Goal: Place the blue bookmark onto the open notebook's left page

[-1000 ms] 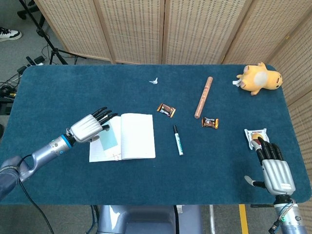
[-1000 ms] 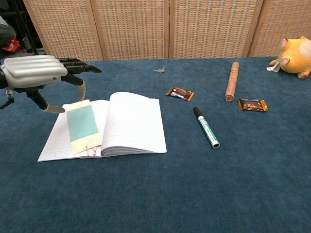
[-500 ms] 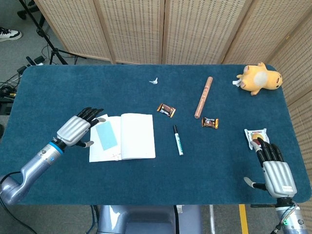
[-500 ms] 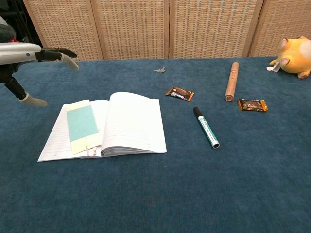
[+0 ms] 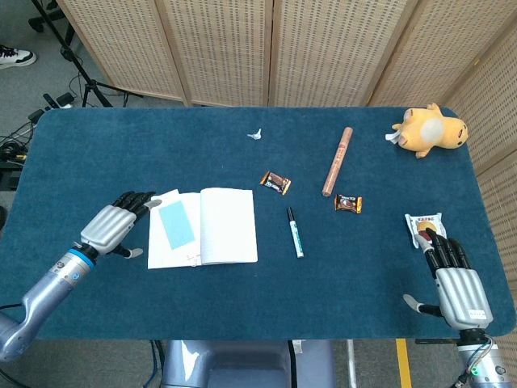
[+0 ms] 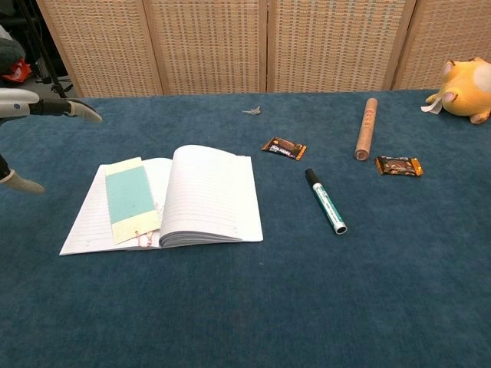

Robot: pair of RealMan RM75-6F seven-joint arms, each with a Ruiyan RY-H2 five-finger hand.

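The open notebook (image 5: 216, 228) (image 6: 201, 195) lies flat on the blue table, left of centre. The blue bookmark (image 5: 175, 224) (image 6: 129, 195) rests on its left page, slightly tilted. My left hand (image 5: 112, 226) (image 6: 34, 109) hovers just left of the notebook, fingers spread, holding nothing and apart from the page. In the chest view only its edge shows at the left border. My right hand (image 5: 455, 280) hovers near the front right corner of the table, fingers apart, empty; the chest view does not show it.
A green marker (image 5: 295, 233) (image 6: 327, 202) lies right of the notebook. Two candy wrappers (image 5: 275, 183) (image 5: 348, 204), a brown tube (image 5: 337, 160), a small paper scrap (image 5: 256, 133) and a yellow plush toy (image 5: 430, 131) lie further back. A snack packet (image 5: 423, 224) sits ahead of my right hand.
My left hand has drawn back leftward off the notebook, leaving the bookmark lying on the left page. The right hand has not moved.
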